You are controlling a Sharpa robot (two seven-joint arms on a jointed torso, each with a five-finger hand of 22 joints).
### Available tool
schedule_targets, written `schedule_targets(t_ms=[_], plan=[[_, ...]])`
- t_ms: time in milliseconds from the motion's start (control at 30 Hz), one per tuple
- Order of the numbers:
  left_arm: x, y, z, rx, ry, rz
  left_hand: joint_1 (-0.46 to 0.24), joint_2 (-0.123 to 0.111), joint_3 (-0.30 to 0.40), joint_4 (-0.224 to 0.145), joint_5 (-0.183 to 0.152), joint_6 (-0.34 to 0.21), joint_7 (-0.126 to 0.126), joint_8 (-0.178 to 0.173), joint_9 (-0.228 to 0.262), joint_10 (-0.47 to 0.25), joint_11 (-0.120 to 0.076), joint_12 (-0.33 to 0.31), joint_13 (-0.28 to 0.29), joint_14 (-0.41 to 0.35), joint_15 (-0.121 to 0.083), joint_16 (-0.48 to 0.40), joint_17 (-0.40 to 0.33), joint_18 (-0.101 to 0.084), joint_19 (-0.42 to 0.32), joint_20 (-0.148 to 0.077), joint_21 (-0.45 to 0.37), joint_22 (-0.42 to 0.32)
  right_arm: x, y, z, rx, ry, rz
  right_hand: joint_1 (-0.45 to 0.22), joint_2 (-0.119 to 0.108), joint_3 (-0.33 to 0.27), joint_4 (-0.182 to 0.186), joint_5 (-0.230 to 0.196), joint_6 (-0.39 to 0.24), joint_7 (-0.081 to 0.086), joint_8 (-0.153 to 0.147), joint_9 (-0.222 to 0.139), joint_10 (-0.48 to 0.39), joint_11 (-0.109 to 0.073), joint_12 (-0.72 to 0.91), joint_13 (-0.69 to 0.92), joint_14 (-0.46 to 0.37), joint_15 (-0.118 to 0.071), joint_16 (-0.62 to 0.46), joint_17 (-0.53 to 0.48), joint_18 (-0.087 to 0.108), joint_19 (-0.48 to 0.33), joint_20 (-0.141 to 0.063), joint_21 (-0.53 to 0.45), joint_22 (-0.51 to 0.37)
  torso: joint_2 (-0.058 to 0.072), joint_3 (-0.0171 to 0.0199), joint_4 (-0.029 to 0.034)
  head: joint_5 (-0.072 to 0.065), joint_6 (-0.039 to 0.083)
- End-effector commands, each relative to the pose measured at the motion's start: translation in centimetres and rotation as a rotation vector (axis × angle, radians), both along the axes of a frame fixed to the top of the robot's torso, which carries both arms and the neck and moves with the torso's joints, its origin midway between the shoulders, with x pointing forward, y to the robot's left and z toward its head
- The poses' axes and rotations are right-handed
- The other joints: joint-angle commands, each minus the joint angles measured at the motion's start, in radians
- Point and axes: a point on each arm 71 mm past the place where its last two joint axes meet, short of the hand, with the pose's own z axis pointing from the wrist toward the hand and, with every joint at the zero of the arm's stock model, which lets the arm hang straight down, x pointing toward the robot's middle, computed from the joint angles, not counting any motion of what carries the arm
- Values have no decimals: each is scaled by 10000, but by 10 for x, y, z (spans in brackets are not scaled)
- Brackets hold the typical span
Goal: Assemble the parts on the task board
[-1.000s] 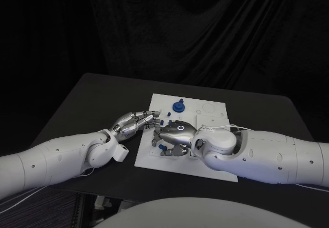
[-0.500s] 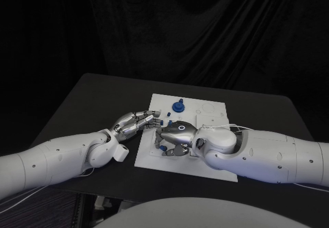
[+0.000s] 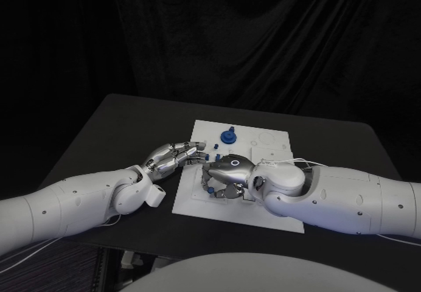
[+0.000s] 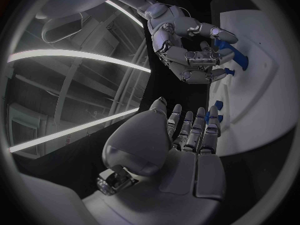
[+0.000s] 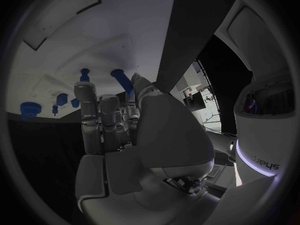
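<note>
Task board (image 3: 267, 214), right hand (image 3: 224, 176) shifted slightly

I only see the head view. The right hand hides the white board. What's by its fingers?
Observer: The left wrist view shows a long blue part at the right hand's fingertips. I cannot tell if it's gripped.
Operator: Is the left hand holding something?
Observer: No. The left hand holds nothing, its fingers stretched towards a small blue part.
Operator: Any more pieces?
Observer: In the right wrist view a round blue part lies on the task board, apart from the fingers.
</note>
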Motion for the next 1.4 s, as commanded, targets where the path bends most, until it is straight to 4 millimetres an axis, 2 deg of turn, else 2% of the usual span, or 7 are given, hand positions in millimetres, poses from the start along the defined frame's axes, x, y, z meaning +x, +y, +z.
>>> schedule_targets(t_ms=[33, 267, 533, 767, 1133, 1233, 1400], plan=[[-1, -2, 1, -310, -117, -18, -59, 6, 36, -4, -66, 36, -19, 46, 5, -12, 55, -52, -13, -72, 5, 33, -8, -96, -45, 6, 37, -13, 1, -1, 1, 72, -78, -46, 38, 119, 71, -118, 270, -188, -4, 115, 137, 124, 11, 37, -52, 58, -46, 38, -12, 170, 77, 4, 64, 768, 1, 0, 4, -1, -1], [-1, -2, 1, -306, -104, -25, -66, 6, 37, 0, -64, 32, -20, 45, 3, -12, 50, -53, -14, -74, 4, 37, -9, -95, -47, 6, 39, -13, 3, -4, 1, 144, -153, -133, -22, 263, 266, -99, 686, -201, 4, 299, 292, 443, 6, -10, -190, 175, -46, 152, 93, 132, 188, -3, 319, 821, 4, 2, 3, 7, -1], [-1, -2, 1, -299, -86, -34, -66, 6, 37, 0, -64, 32, -20, 45, 3, -12, 50, -53, -14, -74, 4, 37, -9, -95, -47, 6, 39, -13, 4, -6, 0, 77, -141, -203, -124, 161, 351, -86, 603, -482, 21, 191, 250, 562, 5, -149, -335, 185, -43, 155, 36, 134, 196, -1, 337, 814, 3, 4, 4, -9, -1], [-1, -2, 0, -298, -81, -32, -79, 5, 37, 8, -59, 31, -19, 46, 1, -12, 44, -55, -16, -77, 2, 41, -9, -92, -51, 6, 42, -13, 4, -6, 0, -6, -87, -188, -314, -145, 365, -12, -270, -1597, -44, -997, -591, 249, 23, -253, -448, 14, -31, 47, -222, 173, 37, 21, 78, 749, 0, 0, 0, -6, -1], [-1, 0, 1, -304, -135, 41, -84, 4, 37, 11, -55, 32, -20, 47, 2, -12, 41, -55, -17, -80, 0, 43, -9, -91, -52, 7, 44, -13, 1, -17, 12, 1062, -17, -353, -445, -416, 67, 341, -945, -2355, -314, -2066, -1592, -606, 156, -613, -781, -35, -19, 53, -347, 179, 13, 31, -58, 731, -5, 7, 1, -1, -1], [-1, 2, 1, -299, -219, 143, -84, 3, 38, 11, -52, 37, -21, 48, 4, -12, 40, -56, -17, -81, -1, 44, -9, -90, -51, 7, 45, -13, 3, -27, 27, 1697, -129, -566, -445, -525, 10, 592, -1090, -2344, -254, -2198, -1791, -611, 162, -602, -858, -8, -22, 88, -326, 178, 38, 35, -35, 739, -8, 4, -3, 3, -1], [-2, 7, 4, -310, -513, 435, -100, -33, 42, 26, 55, 140, -59, 88, 39, 12, 49, -39, -18, -346, -135, -46, -127, -27, -77, -64, 59, -14, 13, -56, 62, 2594, -285, -1219, -393, -466, 23, 939, -971, -2063, 105, -2239, -2027, -219, 90, -374, -912, 214, -29, 267, -107, 128, 245, 31, 309, 819, -22, 5, -1, -31, -1]])
